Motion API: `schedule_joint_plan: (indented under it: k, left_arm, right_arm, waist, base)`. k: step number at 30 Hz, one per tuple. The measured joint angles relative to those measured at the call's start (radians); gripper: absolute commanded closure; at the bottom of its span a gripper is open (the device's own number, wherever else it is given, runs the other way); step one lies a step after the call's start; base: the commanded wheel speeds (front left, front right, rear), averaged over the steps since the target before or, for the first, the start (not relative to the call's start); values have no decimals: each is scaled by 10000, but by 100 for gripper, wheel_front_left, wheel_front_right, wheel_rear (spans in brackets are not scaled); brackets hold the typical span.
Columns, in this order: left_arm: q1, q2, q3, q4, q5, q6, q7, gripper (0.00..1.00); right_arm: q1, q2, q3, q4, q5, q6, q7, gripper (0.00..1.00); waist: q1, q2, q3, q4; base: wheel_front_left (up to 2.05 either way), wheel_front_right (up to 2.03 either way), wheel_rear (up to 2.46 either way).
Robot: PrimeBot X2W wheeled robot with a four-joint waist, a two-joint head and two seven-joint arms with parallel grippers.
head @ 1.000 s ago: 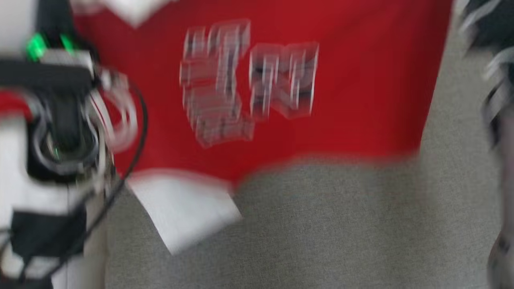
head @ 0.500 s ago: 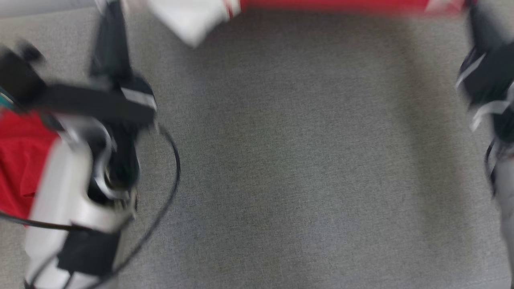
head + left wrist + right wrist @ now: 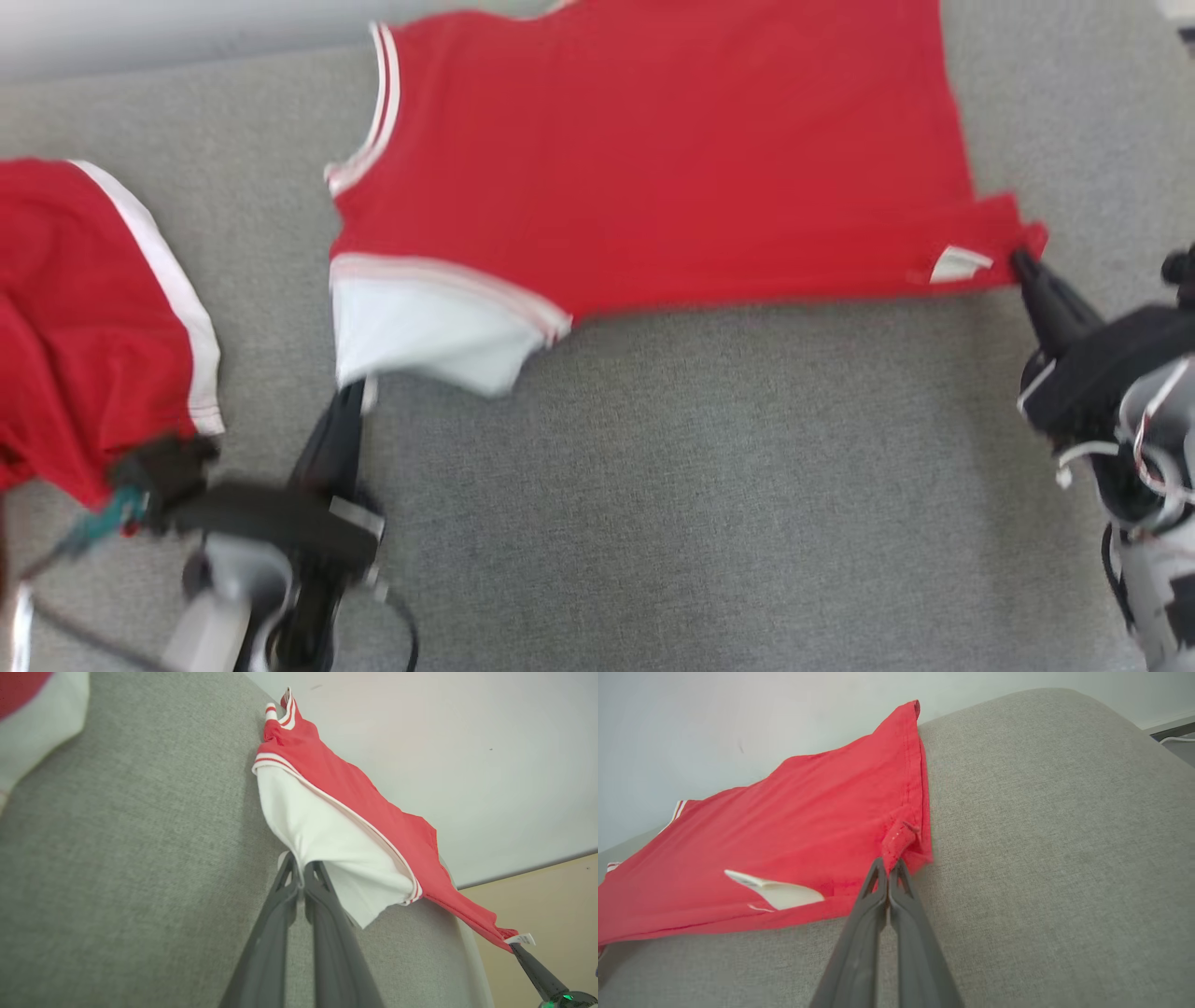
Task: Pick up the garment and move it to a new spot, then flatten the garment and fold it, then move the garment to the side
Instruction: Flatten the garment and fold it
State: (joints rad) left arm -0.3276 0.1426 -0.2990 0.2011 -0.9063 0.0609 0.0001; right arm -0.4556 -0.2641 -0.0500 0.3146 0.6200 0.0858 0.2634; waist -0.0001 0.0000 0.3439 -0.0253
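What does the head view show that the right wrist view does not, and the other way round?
The head view adds the left pincer, shut on the white sleeve of the red shirt, and a second red garment with a white stripe at the far left. The right wrist view adds more of the pale wall behind the shirt and a close look at its bunched hem corner. Both share the red shirt, its white label, the right pincer shut on that corner, and the grey cushion.
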Motion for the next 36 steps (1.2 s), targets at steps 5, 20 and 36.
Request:
schedule_joint_plan:
  k: [5, 20, 36]
  left_arm:
    - [1644, 207, 130, -713, -336, 2, 98, 100]
    - [4656, 717, -144, -2890, -732, 196, 897, 100]
    - [4889, 1546, 240, -2846, 288, 625, 1593, 0]
  right_arm:
    - [1176, -73, -29, -451, -96, 25, -84, 100]
    - [3925, -165, -217, -1973, -328, -481, 163, 99]
    - [5369, -566, -54, -2596, -1348, -1306, 1016, 0]
  waist:
    - [-1, 0, -551, 33]
    - [-3, -2, -1736, 531]
    - [0, -1, -2083, 724]
  base:
    - [0, 0, 0]
    - [0, 0, 0]
    - [0, 0, 0]
